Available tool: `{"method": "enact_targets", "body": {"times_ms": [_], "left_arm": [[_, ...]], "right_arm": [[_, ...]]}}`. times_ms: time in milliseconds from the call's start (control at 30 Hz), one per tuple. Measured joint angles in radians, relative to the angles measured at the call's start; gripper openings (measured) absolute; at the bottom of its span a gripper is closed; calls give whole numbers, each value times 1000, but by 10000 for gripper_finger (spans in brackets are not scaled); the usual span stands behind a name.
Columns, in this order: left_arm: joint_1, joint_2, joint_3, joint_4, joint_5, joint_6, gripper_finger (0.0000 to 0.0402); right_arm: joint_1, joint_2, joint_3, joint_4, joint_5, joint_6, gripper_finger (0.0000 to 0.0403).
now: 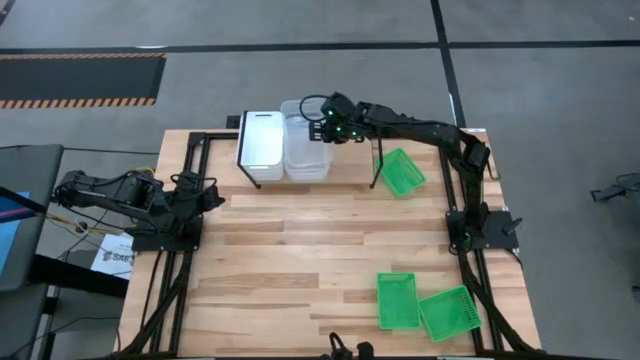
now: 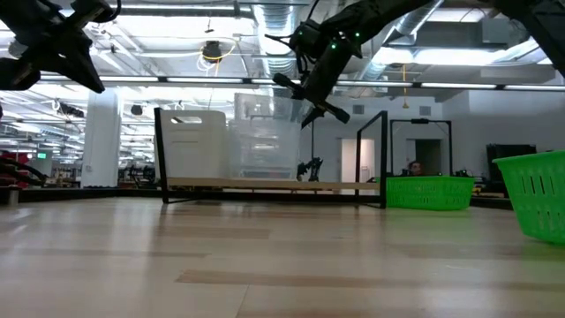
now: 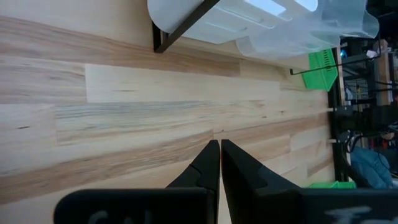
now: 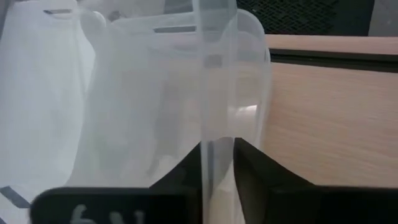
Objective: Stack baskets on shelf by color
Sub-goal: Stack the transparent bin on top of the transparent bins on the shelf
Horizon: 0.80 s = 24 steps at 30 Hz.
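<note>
1. The low shelf of thin black metal legs with a light wooden board (image 1: 355, 172) stands at the 12 o'clock edge of the big wooden tabletop (image 1: 300, 250).
2. An opaque white rectangular plastic basket (image 1: 261, 143) occupies the shelf's 9 o'clock end; a stack of clear see-through plastic baskets (image 1: 303, 150) sits just beside it.
3. The right gripper (image 4: 217, 158) is above the clear stack, its fingers slightly open around the thin wall of the top clear basket (image 4: 214, 81).
4. One bright green mesh-sided basket (image 1: 402, 171) lies tilted at the shelf's 3 o'clock end; two more green baskets (image 1: 397, 299) (image 1: 447, 312) rest near 5 o'clock.
5. The left gripper (image 3: 219, 163) waits at 9 o'clock, fingers together, holding nothing.
</note>
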<state>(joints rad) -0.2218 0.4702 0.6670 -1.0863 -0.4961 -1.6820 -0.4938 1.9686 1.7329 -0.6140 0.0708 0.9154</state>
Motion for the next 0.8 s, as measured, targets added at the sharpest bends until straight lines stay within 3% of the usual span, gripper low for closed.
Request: {"method": "enact_targets", "body": {"times_ms": [433,800], "left_arm": [[0,0,0,0,-1,2,2],[0,0,0,0,2,5,2]], "right_arm": [[0,0,1,69,-42,-27,182],[-11,-13,96,42,-69,-72,188]]}}
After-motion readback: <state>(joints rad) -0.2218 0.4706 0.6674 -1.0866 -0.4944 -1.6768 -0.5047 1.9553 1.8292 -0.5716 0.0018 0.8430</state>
